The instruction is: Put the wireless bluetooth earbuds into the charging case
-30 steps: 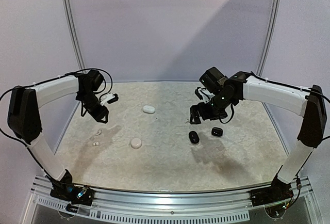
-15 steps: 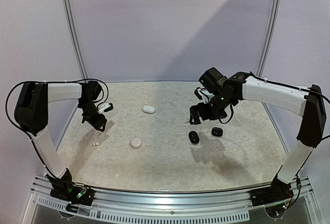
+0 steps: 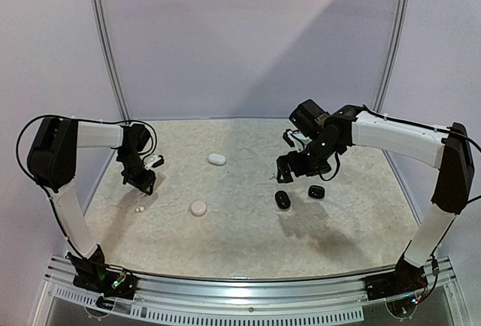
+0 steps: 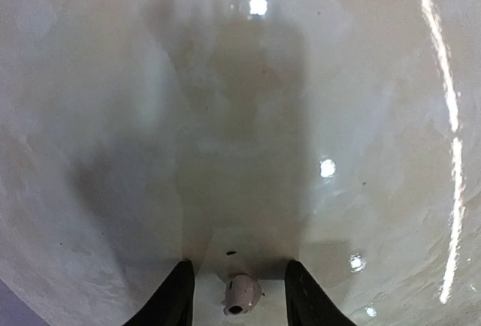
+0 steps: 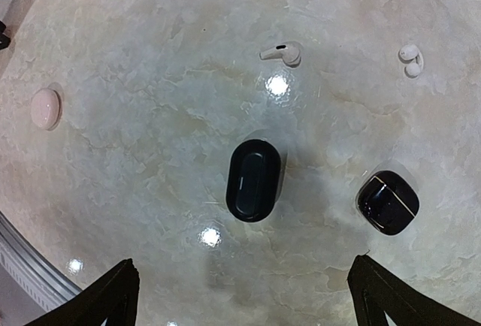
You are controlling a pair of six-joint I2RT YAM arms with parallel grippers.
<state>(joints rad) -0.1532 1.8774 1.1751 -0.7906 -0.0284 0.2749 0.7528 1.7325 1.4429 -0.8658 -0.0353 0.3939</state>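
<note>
A white earbud (image 4: 240, 294) lies on the table between the fingers of my open left gripper (image 4: 237, 266), which is low over the table at the left (image 3: 141, 180). Another white earbud (image 3: 139, 209) lies just in front of it. My right gripper (image 5: 242, 261) is wide open and empty, hovering above a closed black oval case (image 5: 253, 179) that also shows in the top view (image 3: 282, 200). A squarer black case (image 5: 388, 202) lies to its right. A white stemmed earbud (image 5: 282, 52) and a small white earbud (image 5: 409, 59) lie beyond them. No black earbuds show.
A white pebble case (image 3: 198, 207) lies at centre left and another white case (image 3: 217, 158) further back. The first also shows in the right wrist view (image 5: 45, 108). A metal rail (image 3: 240, 285) runs along the table's near edge.
My left arm has swung left and dropped, bringing its open gripper down around a white earbud on the table. The right arm has barely moved.
</note>
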